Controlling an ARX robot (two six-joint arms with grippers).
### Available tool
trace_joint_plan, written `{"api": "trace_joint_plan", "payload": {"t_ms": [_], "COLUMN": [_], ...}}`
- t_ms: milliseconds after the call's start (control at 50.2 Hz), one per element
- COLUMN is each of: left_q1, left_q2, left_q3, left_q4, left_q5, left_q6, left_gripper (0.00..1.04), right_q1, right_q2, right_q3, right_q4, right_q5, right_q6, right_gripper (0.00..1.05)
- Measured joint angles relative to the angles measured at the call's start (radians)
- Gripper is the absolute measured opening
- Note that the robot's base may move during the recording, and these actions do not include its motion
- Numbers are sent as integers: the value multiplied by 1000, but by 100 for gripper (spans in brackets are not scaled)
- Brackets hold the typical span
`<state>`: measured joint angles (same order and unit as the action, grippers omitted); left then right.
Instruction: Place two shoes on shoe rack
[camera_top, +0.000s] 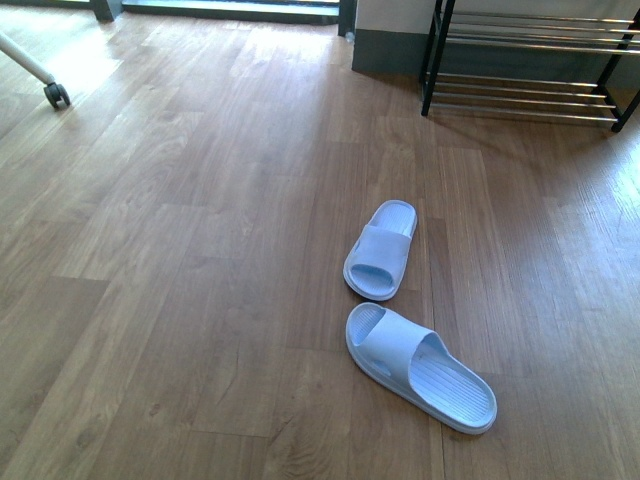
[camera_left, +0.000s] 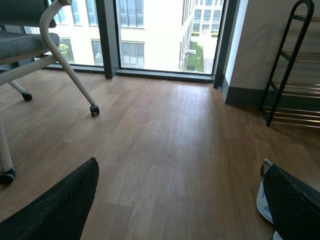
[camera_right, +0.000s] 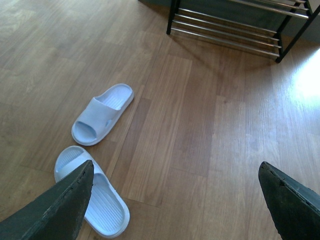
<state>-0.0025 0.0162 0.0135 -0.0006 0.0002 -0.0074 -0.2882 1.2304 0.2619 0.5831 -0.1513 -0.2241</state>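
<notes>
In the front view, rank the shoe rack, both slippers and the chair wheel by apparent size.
1. Black metal shoe rack, chrome bars, cropped.
2. Nearer pale blue rubber slipper; nearness inflates it.
3. Farther pale blue slipper.
4. Small black caster wheel.

The front view looks down along the floor (camera_top: 200, 260), with the slippers (camera_top: 381, 250) near at 1 o'clock and the shoe rack (camera_top: 530, 60) far at 1 o'clock. The right wrist view, tilted steeply down, shares both. The left wrist view sits low and level, facing windows (camera_left: 160, 35) and the shoe rack.

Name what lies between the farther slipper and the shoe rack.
Only bare wood floor separates the farther slipper from the shoe rack, per the front view.
</notes>
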Motion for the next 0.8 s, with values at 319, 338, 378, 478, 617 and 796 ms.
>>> {"api": "trace_joint_plan", "payload": {"t_ms": [319, 338, 378, 478, 617, 796], "left_q1": [0, 0, 0, 0, 0, 0], "left_q2": [0, 0, 0, 0, 0, 0], "left_q3": [0, 0, 0, 0, 0, 0], "left_q4": [0, 0, 0, 0, 0, 0], "left_q5": [0, 0, 0, 0, 0, 2], "left_q6": [0, 0, 0, 0, 0, 0], "left_gripper": [95, 95, 95, 95, 95, 95], "right_q1": [0, 0, 0, 0, 0, 5], "right_q2": [2, 2, 2, 2, 2, 2], "right_q3": [-4, -4, -4, -4, -5, -6], "right_q4": [4, 4, 4, 4, 4, 5], "right_q5": [-1, 0, -1, -1, -1, -3], "right_q6": [2, 2, 2, 2, 2, 3], "right_gripper": [96, 96, 96, 96, 96, 96]}}
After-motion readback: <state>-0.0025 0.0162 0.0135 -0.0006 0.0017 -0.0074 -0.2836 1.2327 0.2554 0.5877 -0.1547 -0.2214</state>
